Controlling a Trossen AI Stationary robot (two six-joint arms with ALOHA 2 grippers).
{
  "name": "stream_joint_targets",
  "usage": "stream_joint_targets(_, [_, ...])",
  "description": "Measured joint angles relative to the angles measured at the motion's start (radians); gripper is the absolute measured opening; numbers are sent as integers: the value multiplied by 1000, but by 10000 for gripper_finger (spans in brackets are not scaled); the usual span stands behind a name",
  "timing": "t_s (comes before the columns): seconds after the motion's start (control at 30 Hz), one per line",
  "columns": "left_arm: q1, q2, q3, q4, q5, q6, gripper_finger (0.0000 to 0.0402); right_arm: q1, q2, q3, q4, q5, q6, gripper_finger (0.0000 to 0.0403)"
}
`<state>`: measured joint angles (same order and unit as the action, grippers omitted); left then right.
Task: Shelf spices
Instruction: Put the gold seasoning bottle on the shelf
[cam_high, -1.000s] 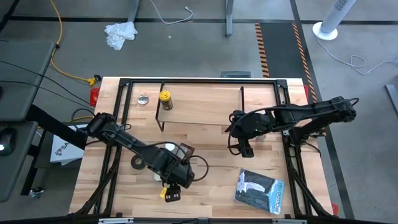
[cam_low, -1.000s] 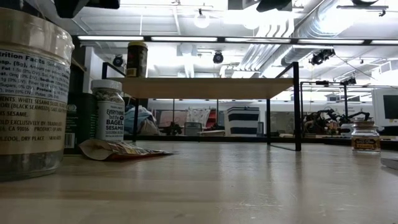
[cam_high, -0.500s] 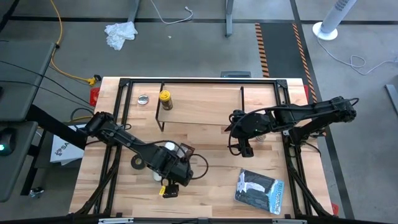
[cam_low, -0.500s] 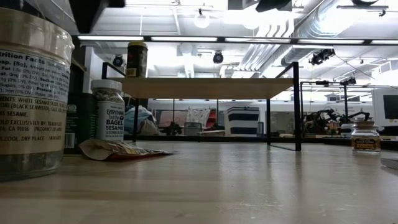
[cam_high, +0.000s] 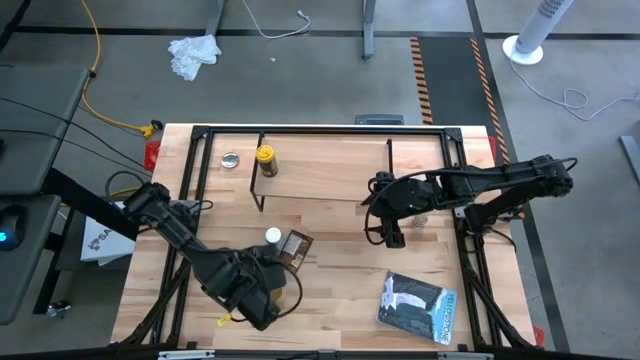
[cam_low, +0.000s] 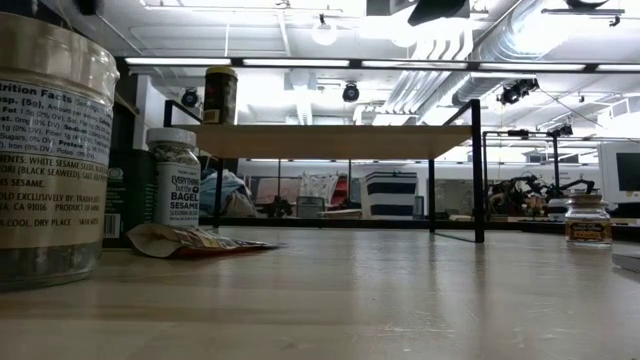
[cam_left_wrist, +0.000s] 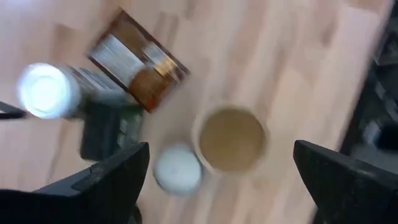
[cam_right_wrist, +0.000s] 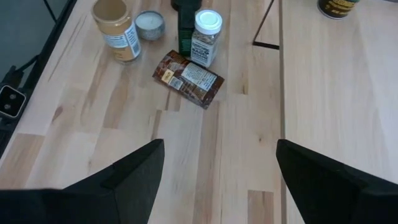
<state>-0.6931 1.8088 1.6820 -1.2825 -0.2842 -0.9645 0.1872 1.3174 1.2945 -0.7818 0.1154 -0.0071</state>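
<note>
Only one spice is up on the shelf so far: the yellow-lidded jar stands near its left end. The other spices sit down on the table. The white-capped bottle, the dark bottle, the flat brown packet and the tan-lidded jar are close together in front of the shelf's left side. The tiny brown-topped jar stands alone, well apart on the right. So most of the job is left to do. The left gripper is wide open and holds nothing, and it hangs above the tan-lidded jar. The right gripper is wide open and empty too, and waits by the shelf's right end.
</note>
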Motion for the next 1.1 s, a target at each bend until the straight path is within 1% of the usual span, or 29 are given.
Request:
stream_joint_targets(0.07, [-11,-2,0,-2,56,30,391,-5,0,0,0,0,0,307])
stream_joint_targets(0.13, [-21,1,0,-6,61,22,391,-13,0,0,0,0,2,307])
stream_joint_targets(0.27, [-21,3,0,2,104,-67,391,-18,0,0,0,0,7,307])
stream_joint_targets(0.43, [-22,3,0,-3,143,-76,391,-17,0,0,8,12,10,307])
stream_joint_targets(0.5, [-22,3,0,-7,144,-54,391,-18,0,0,8,13,16,307])
stream_joint_targets(0.6, [-19,10,0,-10,85,-41,391,-17,0,0,8,13,37,307])
stream_joint_targets(0.67, [-11,14,-18,5,64,16,391,-18,0,0,8,14,49,307])
stream_joint_targets(0.8, [20,19,-73,50,85,116,391,-17,0,0,8,14,52,307])
stream_joint_targets(1.0, [54,18,-128,180,129,194,391,-17,0,0,8,14,52,307])
stream_joint_targets(1.1, [58,18,-133,198,147,216,391,-17,0,0,8,14,51,307])
